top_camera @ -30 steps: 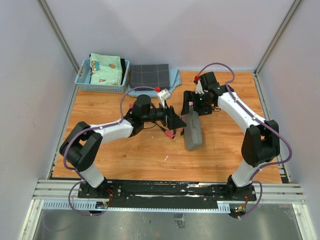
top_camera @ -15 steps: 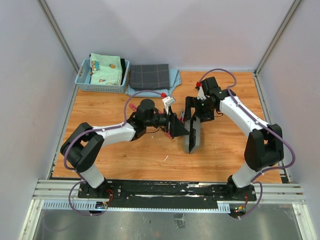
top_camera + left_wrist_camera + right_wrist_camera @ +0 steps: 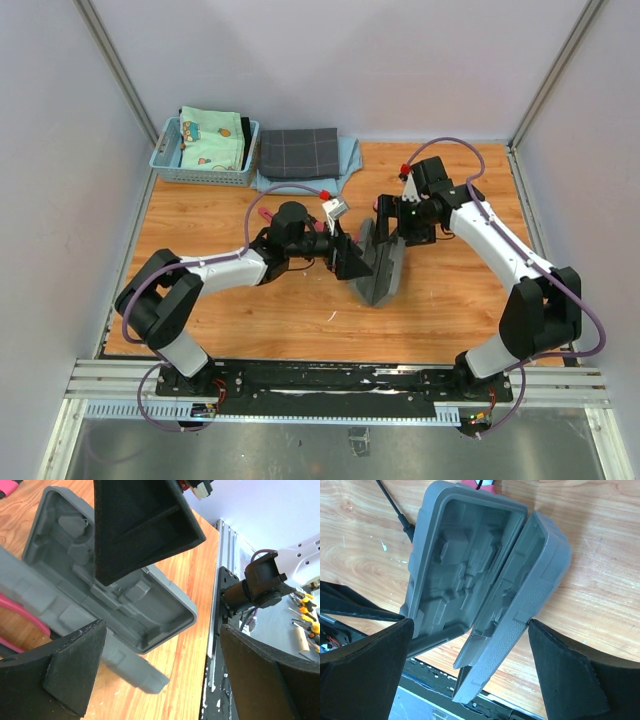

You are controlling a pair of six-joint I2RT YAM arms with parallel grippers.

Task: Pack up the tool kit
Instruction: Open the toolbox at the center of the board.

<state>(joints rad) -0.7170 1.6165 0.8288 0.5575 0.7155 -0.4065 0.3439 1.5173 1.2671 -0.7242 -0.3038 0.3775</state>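
Mid-table, our flat grey plastic hinged case (image 3: pixel 380 268) stands half open in a V, and the moulded slots we can see are bare. Our left gripper (image 3: pixel 352 262) hangs spread wide beside it, gripping nothing. The right gripper (image 3: pixel 388 225), just beyond, is equally wide and empty, probably to lay the case flat for packing. Farthest off sit the dark checked folded cloth (image 3: pixel 298 152) and the light blue plastic basket (image 3: pixel 200 177)

A light blue basket (image 3: pixel 200 177) sits at the far left corner of the wooden table (image 3: pixel 440 300), holding mint-green printed fabric (image 3: pixel 212 138), folded. Just beside it along the far edge lies a dark grey checked cloth (image 3: pixel 298 153), folded flat on what seems to be a pale blue cloth (image 3: pixel 349 155) showing at its right side. Scratches and white flecks mark the wood. A metal rail (image 3: pixel 330 372) runs along the near edge.
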